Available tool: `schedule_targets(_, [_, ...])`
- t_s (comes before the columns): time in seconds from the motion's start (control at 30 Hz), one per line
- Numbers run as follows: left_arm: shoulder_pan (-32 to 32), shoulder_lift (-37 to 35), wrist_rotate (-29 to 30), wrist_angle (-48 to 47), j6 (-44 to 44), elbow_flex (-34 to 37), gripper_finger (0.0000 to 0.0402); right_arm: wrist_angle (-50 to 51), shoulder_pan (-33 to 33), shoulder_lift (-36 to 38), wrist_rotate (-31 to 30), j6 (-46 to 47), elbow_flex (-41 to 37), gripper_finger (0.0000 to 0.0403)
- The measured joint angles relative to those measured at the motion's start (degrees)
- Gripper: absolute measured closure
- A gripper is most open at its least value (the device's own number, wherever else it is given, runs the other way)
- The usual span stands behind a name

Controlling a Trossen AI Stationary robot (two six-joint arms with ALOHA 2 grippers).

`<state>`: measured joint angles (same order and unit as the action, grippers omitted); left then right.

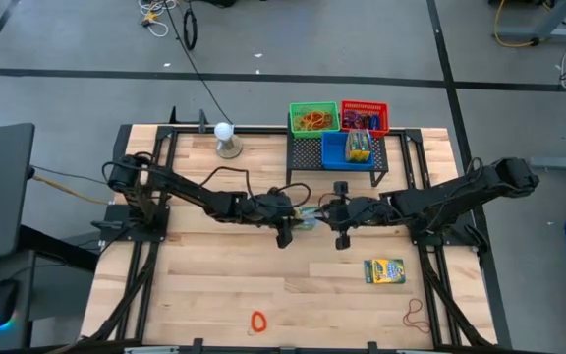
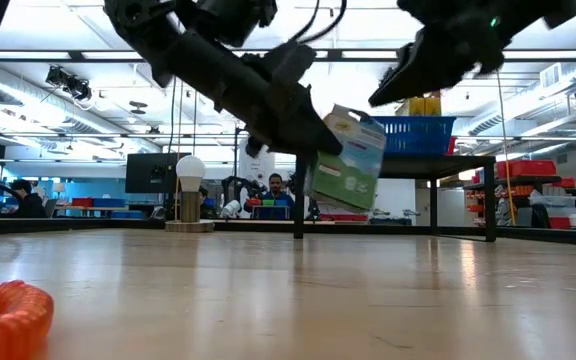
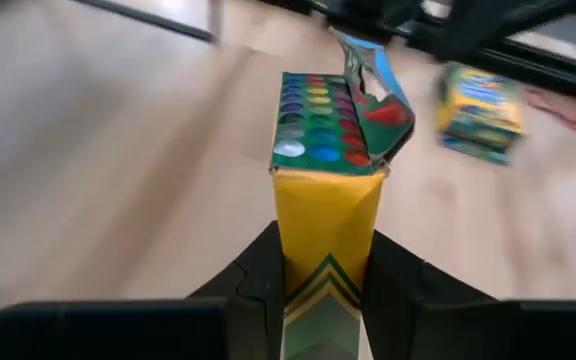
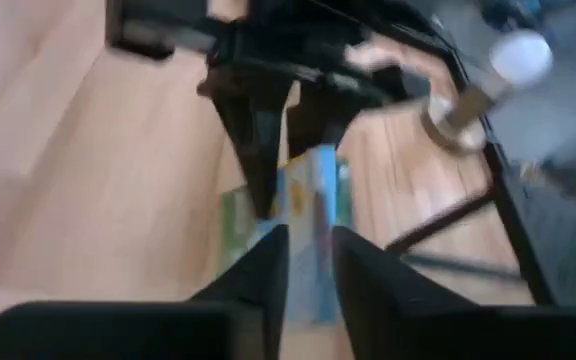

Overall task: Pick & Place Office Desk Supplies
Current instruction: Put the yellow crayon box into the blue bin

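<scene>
A yellow and green crayon box [image 3: 323,130] hangs in the air over the table's middle [image 1: 308,220], its top flap [image 3: 376,85] open and its printed coloured dots showing. My left gripper [image 3: 328,270] reaches in from the table's left and is shut on it. My right gripper [image 4: 310,245] comes from the right [image 1: 330,211]. Its fingers stand a little apart at the box's flap end [image 4: 313,200]. Whether they touch the box I cannot tell. In the low view the box [image 2: 348,160] hangs tilted, well above the wood. My left gripper pinches the crayon box's closed end [image 3: 323,260] between its two fingers [image 3: 258,280], one on each side. The fingers come from the table's left, slanting down, and lie along the box. The box sticks out beyond them, tilted, its open end away from the gripper.
A second crayon box [image 1: 384,271] lies flat at the near right. An orange coiled loop [image 1: 258,322] and a rubber band [image 1: 418,315] lie by the near edge. At the far side stand a white ball on a stand [image 1: 226,138] and a black mesh rack [image 1: 308,152] with green, red and blue bins.
</scene>
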<state>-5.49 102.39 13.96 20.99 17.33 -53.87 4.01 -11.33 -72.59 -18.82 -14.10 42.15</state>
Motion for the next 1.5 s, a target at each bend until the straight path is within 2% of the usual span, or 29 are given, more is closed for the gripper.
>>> schedule_targets(0.13, [-1.7, -1.5, 10.0, -3.0, -5.0, 0.0, 0.03, 2.9, -1.1, 4.5, -2.5, 18.5, 0.0, 0.0276])
schedule_targets(0.3, [-4.7, -1.5, 22.9, -3.4, -14.0, -1.1, 0.0298, 9.6, -1.2, 9.8, -1.9, 56.0, 0.0, 0.0227])
schedule_targets(0.43, [-6.6, -0.7, 33.8, -3.6, -24.8, -3.4, 0.0296, 11.7, -1.5, 10.4, -0.9, 84.0, 0.0, 0.0198])
schedule_targets(0.57, [-6.7, 0.2, 41.0, -3.4, -34.1, -6.0, 0.0295, 9.7, -1.5, 9.2, -1.9, 100.7, 0.0, 0.017])
schedule_targets(0.83, [-6.5, 3.6, 44.4, -3.3, -47.6, -11.0, 0.0294, 0.8, 0.8, 7.4, -6.2, 112.0, 0.0, 0.014])
schedule_targets(1.0, [-6.6, 4.7, 45.3, -3.3, -50.9, -14.1, 0.0294, -1.1, 2.5, 5.2, -7.3, 117.1, -0.1, 0.014])
schedule_targets(1.2, [-6.8, 5.5, 46.3, -2.7, -52.9, -15.6, 0.0294, -8.2, 3.6, 2.6, -10.1, 117.1, 0.1, 0.014])
schedule_targets(1.37, [-7.5, 5.5, 46.7, -2.2, -55.2, -15.7, 0.0294, -10.0, 5.0, 1.8, -10.1, 116.3, 0.0, 0.0155])
schedule_targets(1.5, [-7.7, 5.5, 47.7, -2.2, -55.5, -15.8, 0.0294, -10.3, 5.7, 1.3, -9.5, 116.3, 0.0, 0.0189])
